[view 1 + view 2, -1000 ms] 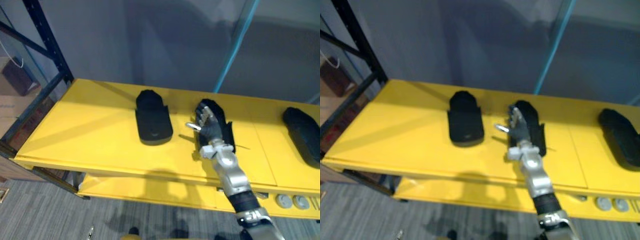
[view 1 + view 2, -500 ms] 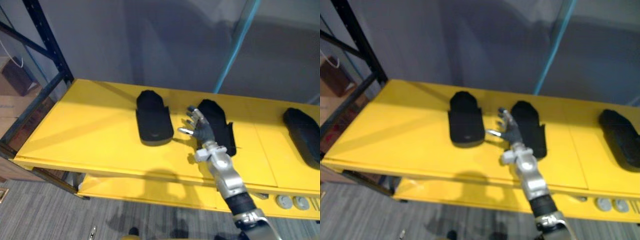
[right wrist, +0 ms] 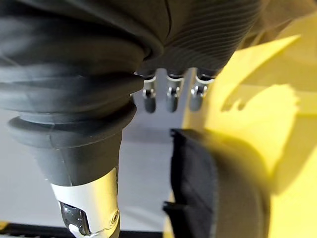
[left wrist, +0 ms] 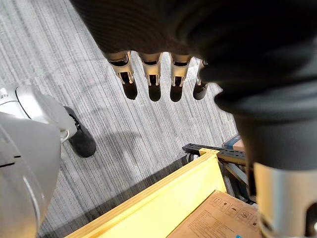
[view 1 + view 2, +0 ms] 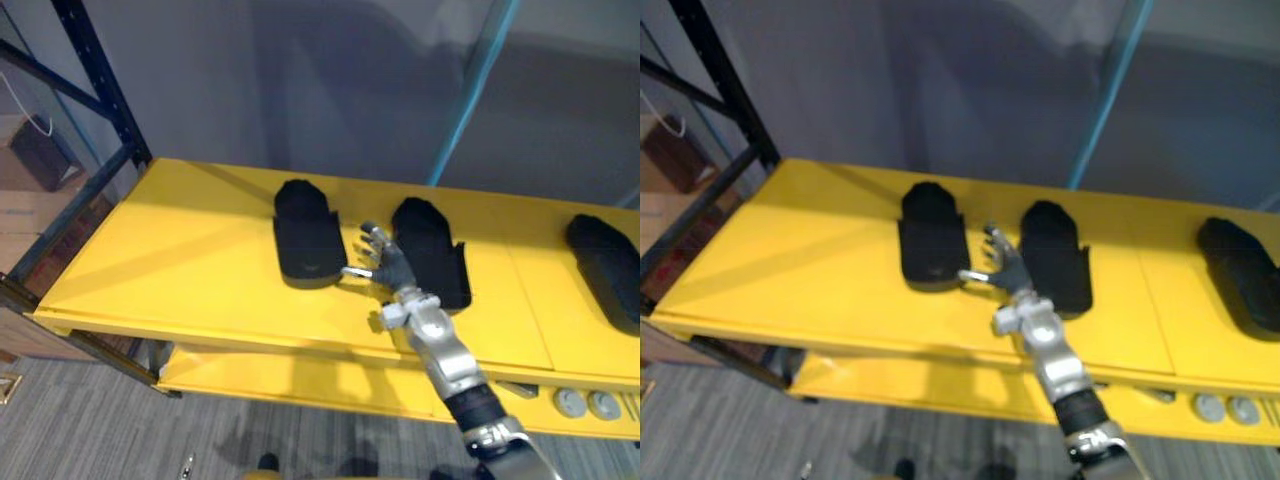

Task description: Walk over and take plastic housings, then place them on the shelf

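Three black plastic housings lie on the yellow shelf [image 5: 180,260]: a left housing [image 5: 308,243], a middle housing [image 5: 430,252] and a right housing [image 5: 605,265] at the view's edge. My right hand [image 5: 385,268] hovers open between the left and middle housings, fingers spread and empty, its thumb pointing toward the left housing. In the right wrist view its fingers [image 3: 171,96] are straight, and a black housing [image 3: 218,198] lies just beyond them on the yellow surface. My left hand [image 4: 153,74] hangs open over the grey floor and holds nothing.
A dark blue rack post [image 5: 100,80] rises at the shelf's left end. A teal post [image 5: 470,90] stands behind it. On the lower yellow shelf sit grey round parts [image 5: 585,403]. Cardboard boxes [image 5: 30,210] are stacked at the far left.
My right hand has come off the middle housing and moved left and toward the shelf's front. The housing stays lying on the shelf.
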`<state>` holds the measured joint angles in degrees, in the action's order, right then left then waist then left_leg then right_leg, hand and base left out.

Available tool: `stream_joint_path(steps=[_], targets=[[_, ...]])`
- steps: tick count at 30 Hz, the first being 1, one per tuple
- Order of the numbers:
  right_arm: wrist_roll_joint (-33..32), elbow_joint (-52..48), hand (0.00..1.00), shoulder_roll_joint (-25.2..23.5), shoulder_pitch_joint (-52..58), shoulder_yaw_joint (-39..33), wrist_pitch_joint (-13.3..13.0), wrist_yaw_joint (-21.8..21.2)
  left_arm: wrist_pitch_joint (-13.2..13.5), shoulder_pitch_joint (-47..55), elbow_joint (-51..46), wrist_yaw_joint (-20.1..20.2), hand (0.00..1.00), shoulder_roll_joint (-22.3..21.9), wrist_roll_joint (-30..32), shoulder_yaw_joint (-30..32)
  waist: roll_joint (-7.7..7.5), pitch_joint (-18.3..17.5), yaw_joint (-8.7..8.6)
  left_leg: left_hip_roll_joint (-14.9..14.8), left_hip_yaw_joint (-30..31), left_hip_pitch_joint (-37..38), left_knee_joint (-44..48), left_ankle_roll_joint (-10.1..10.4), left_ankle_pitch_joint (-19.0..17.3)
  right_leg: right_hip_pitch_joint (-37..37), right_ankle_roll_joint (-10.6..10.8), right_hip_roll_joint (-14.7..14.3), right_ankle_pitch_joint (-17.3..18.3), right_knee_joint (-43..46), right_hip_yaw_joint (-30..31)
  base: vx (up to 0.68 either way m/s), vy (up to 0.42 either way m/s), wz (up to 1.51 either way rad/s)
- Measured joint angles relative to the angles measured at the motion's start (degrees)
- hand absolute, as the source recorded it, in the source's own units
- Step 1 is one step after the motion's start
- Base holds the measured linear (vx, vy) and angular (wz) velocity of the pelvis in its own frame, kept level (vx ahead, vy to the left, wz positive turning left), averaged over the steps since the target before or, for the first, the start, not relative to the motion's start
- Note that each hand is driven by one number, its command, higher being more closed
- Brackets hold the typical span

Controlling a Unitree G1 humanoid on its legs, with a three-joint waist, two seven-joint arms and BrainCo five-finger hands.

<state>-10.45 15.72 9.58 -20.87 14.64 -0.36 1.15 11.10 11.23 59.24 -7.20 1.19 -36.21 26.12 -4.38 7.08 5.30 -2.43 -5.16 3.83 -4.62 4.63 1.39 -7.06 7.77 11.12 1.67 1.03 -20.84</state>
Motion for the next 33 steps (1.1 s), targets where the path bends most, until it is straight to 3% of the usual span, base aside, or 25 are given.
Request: stream_joint_path(steps=[33], targets=[[-1.19, 1.99, 0.00, -1.11, -2.53, 0.92, 5.37, -6.51, 0.00, -0.05, 0.18, 0.29, 0.00, -0.34, -2.23, -0.13, -1.08, 1.28, -0.05, 0.04, 1.02, 0.01, -0.36, 0.09, 0.16, -0.99, 0.03, -0.10, -0.06, -0.70, -1.10, 0.00, -0.001, 0.01]])
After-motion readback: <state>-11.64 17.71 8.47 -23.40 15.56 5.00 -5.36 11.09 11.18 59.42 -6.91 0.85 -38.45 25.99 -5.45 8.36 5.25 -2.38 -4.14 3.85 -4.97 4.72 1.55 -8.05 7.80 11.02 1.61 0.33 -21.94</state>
